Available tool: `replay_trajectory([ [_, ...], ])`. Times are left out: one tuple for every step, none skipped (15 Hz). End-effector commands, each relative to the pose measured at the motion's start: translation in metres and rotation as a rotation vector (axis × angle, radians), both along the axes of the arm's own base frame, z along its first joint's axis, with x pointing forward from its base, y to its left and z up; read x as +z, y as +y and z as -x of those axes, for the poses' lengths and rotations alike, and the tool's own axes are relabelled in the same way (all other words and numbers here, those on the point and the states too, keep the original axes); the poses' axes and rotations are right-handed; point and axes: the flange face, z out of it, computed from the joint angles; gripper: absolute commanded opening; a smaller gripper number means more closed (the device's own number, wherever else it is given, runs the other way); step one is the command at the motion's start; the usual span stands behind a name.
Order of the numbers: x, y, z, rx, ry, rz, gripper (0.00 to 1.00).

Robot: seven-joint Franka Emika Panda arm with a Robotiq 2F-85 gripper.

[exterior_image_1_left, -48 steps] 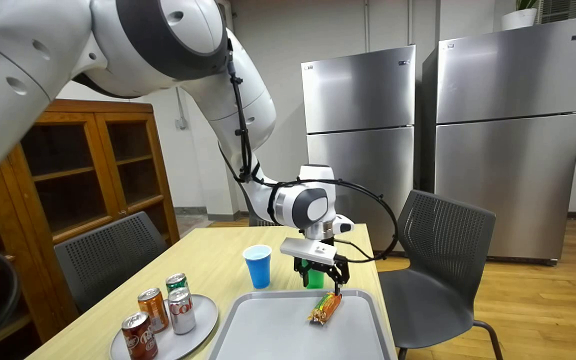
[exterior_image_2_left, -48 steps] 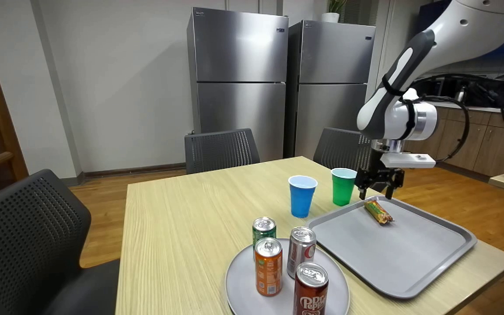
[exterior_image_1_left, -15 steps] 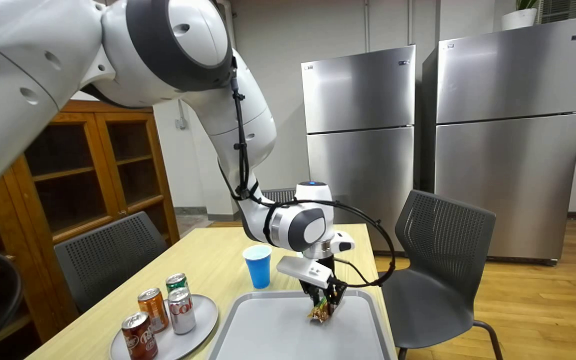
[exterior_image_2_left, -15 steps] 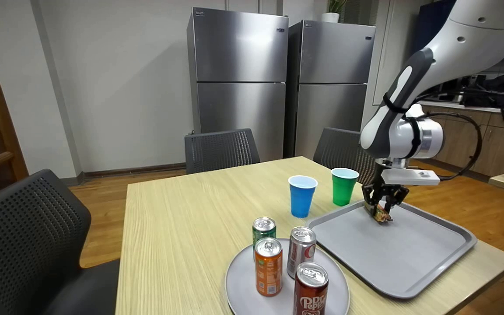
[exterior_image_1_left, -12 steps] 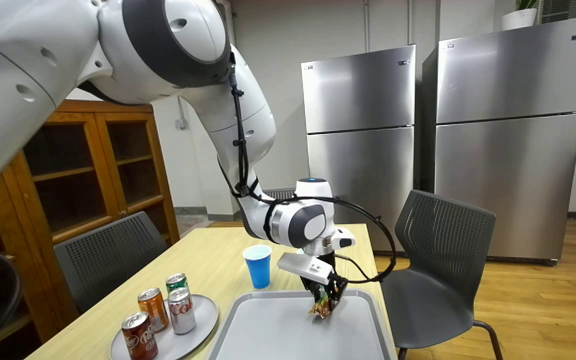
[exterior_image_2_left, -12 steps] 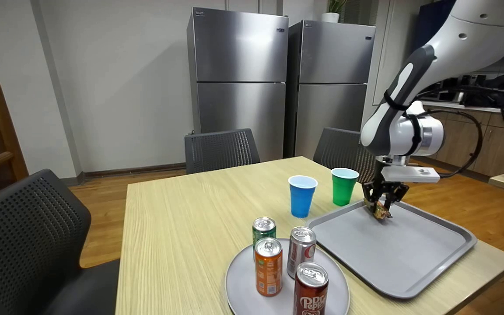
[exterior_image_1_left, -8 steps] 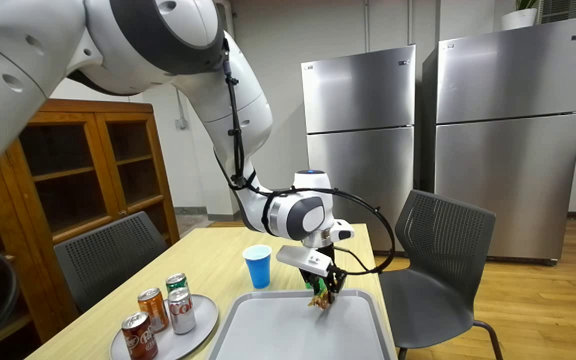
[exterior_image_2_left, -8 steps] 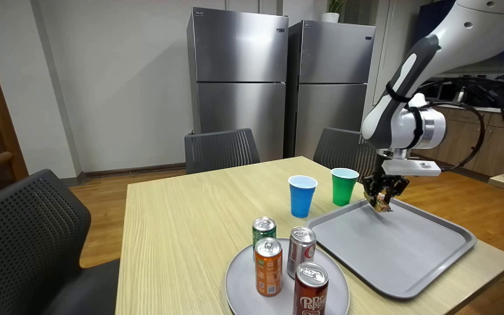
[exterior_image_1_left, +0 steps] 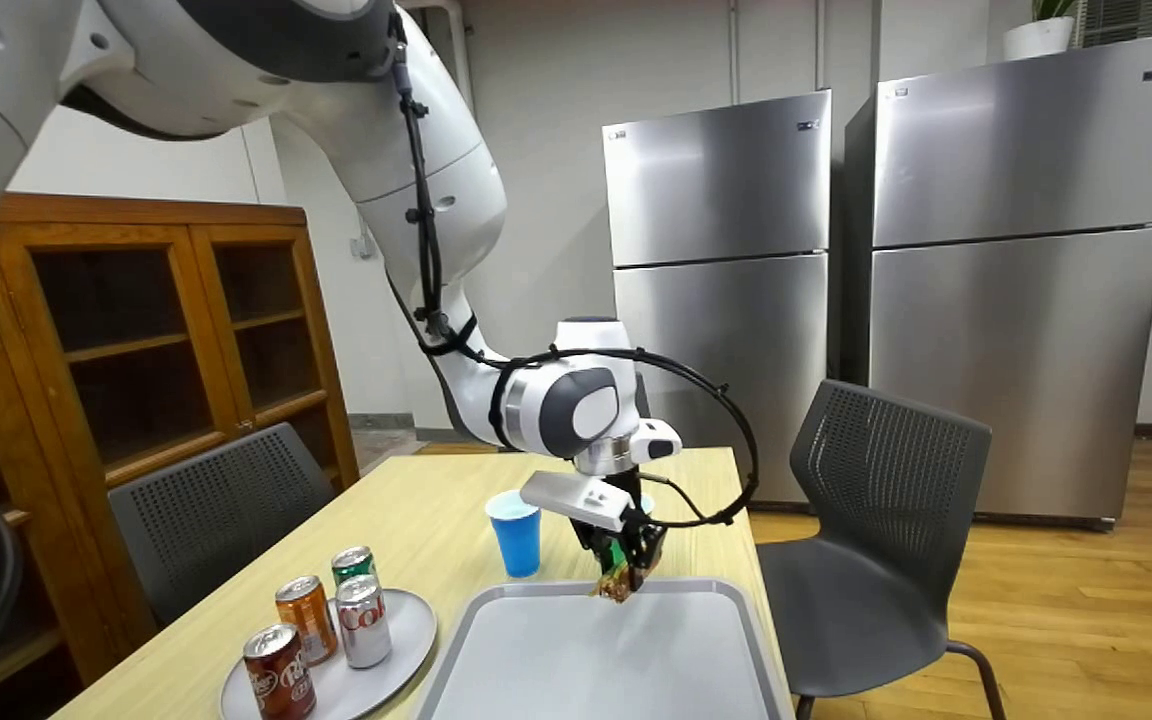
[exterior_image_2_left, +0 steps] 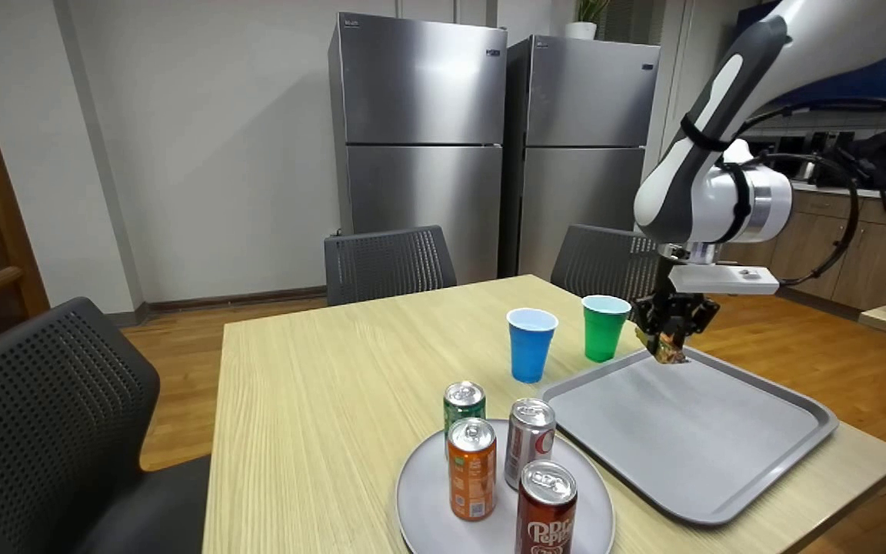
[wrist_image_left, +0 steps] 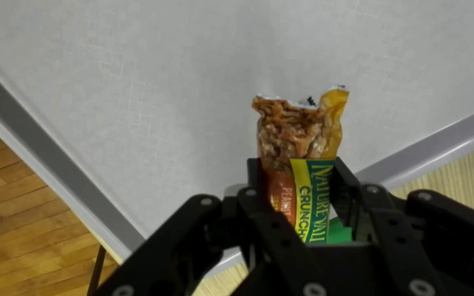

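Squeeze softly but steadily: the gripper [wrist_image_left: 296, 170], fingers [wrist_image_left: 346, 185] partly spread, hugs the snack bar [wrist_image_left: 298, 152] above the tray [wrist_image_left: 159, 82].

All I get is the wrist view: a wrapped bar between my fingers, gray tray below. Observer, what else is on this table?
Observer: A round gray plate bearing four upright cans, beside the tray.
Operator: Any cups?
Observer: Two, a blue cup and a green cup, both upright, off the tray.
Operator: Am I touching the blue one?
Observer: No, both exterior views show a gap between it and the gripper holding the wrapped bar.
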Motion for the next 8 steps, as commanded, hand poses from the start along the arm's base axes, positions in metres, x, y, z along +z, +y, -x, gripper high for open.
replay_trajectory([
  [0.022, 0.032, 0.023, -0.015, 0.017, 0.012, 0.17],
  [0.023, 0.041, 0.027, -0.017, 0.020, 0.011, 0.17],
  [0.025, 0.052, 0.030, -0.017, 0.024, 0.008, 0.17],
  [0.028, 0.063, 0.034, -0.014, 0.029, -0.002, 0.17],
  [0.029, 0.073, 0.038, -0.010, 0.031, -0.005, 0.17],
  [0.031, 0.085, 0.042, 0.001, 0.036, -0.009, 0.17],
  [0.032, 0.096, 0.046, 0.018, 0.041, -0.011, 0.17],
  [0.033, 0.105, 0.049, 0.038, 0.047, -0.013, 0.17],
])
